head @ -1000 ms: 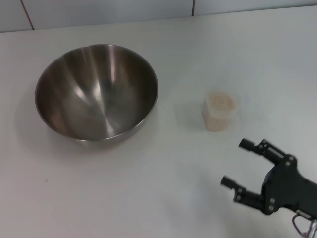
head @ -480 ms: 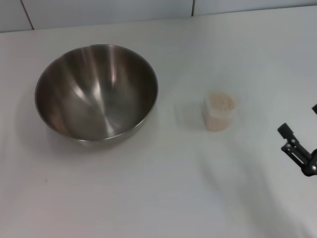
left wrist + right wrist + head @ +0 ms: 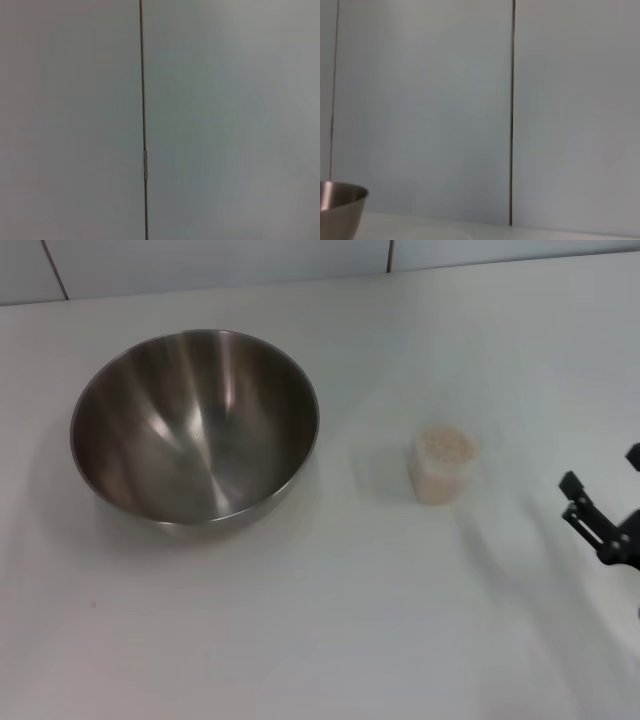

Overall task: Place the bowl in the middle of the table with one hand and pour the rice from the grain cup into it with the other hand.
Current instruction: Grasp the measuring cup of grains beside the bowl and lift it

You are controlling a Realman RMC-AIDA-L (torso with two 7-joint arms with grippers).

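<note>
The steel bowl (image 3: 196, 425) stands empty on the white table (image 3: 330, 620), left of the middle. Its rim also shows in the right wrist view (image 3: 339, 209). The grain cup (image 3: 441, 467) stands upright to the right of the bowl, holding pale rice (image 3: 445, 446). My right gripper (image 3: 604, 474) is at the right edge of the head view, to the right of the cup and apart from it. Its fingers are spread and it holds nothing. My left gripper is out of view; the left wrist view shows only wall panels.
A grey panelled wall (image 3: 200, 265) runs along the far edge of the table. Its seams show in the left wrist view (image 3: 143, 120) and in the right wrist view (image 3: 512, 115).
My right gripper has moved from the front right of the table out to the right edge and farther back, level with the cup. Bowl and cup have not moved.
</note>
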